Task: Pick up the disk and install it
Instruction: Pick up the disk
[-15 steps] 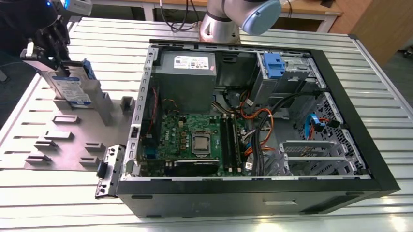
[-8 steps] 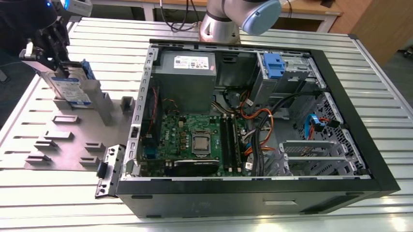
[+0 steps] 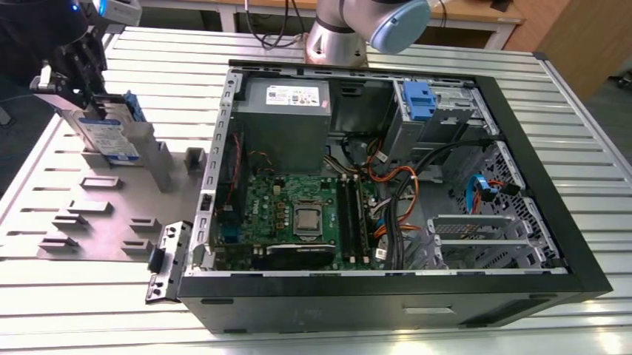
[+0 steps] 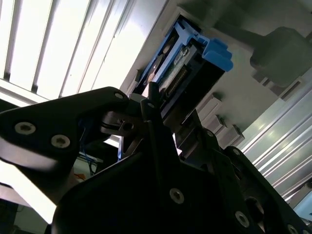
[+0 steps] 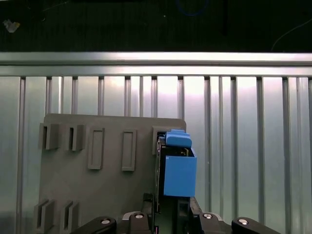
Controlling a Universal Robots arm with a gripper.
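At the grey holder plate (image 3: 118,214) on the tabletop (image 3: 79,310), pincer (image 5: 169,207) clamps the upright disk (image 3: 106,137); likely stiff, hefty, shock-sensitive, best held by flat sides, not blue carrier (image 5: 179,170).

So, what's around me: a slatted metal table (image 3: 582,126) with an open PC case (image 3: 541,194) lying on its side on it. Inside, the grey PSU (image 3: 283,111) sits against the far wall. The green motherboard (image 3: 296,211) is next to it with the bare CPU (image 3: 307,220) in the middle, and there's a tangle of orange and black cables (image 3: 390,185) just beside the board. A blue carrier (image 3: 419,98) sits in the bay near the PSU. Off the case on the exterior view's left there's a grey plate (image 3: 118,200) with little slots, flat on the table. The first wrist view gets that plate (image 5: 97,190) too. Wooden desk (image 3: 474,13) at the back.
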